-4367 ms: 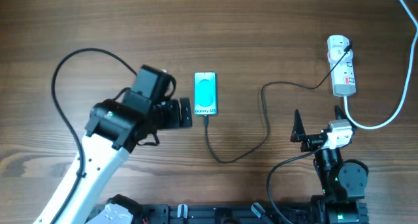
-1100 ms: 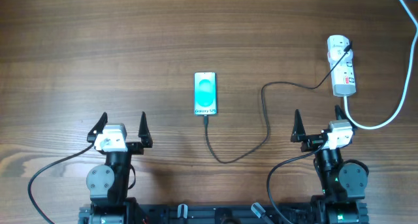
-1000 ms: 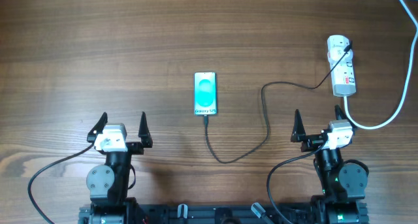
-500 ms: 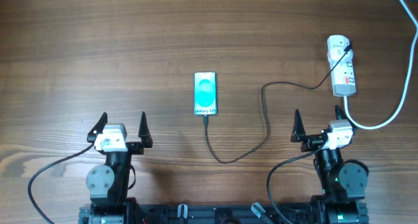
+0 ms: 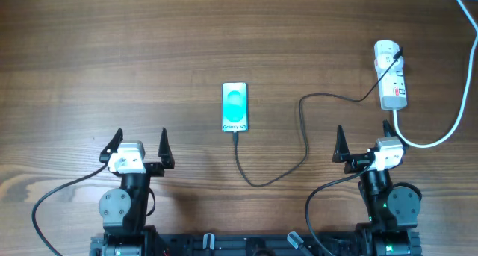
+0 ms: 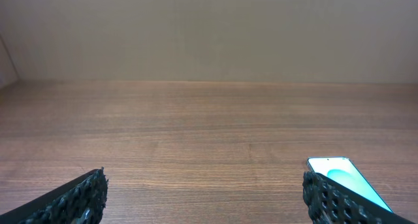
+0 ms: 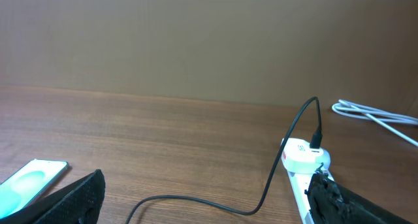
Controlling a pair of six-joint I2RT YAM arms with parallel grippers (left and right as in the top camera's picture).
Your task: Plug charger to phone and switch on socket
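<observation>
The phone (image 5: 234, 107) lies flat at the table's centre, its cyan screen lit. The charger (image 5: 258, 184) runs from the phone's near end in a loop to the right and up to the socket (image 5: 392, 88) at the right, where its plug sits in the outlet. My left gripper (image 5: 138, 142) is open and empty at the front left. My right gripper (image 5: 364, 136) is open and empty at the front right, just short of the socket. The left wrist view shows the phone (image 6: 339, 170) beside my open left gripper (image 6: 206, 204). The right wrist view shows the phone (image 7: 26, 179), the charger (image 7: 261, 199) and the socket (image 7: 304, 157) around my open right gripper (image 7: 209, 204).
The socket's thick white cord (image 5: 441, 140) loops off the right side and up to the far right corner; it also shows in the right wrist view (image 7: 372, 113). A plain wall stands behind the far edge of the wooden table (image 5: 112, 47).
The left arm has drawn back from beside the phone to the front left, its gripper open. Nothing has moved in the last second.
</observation>
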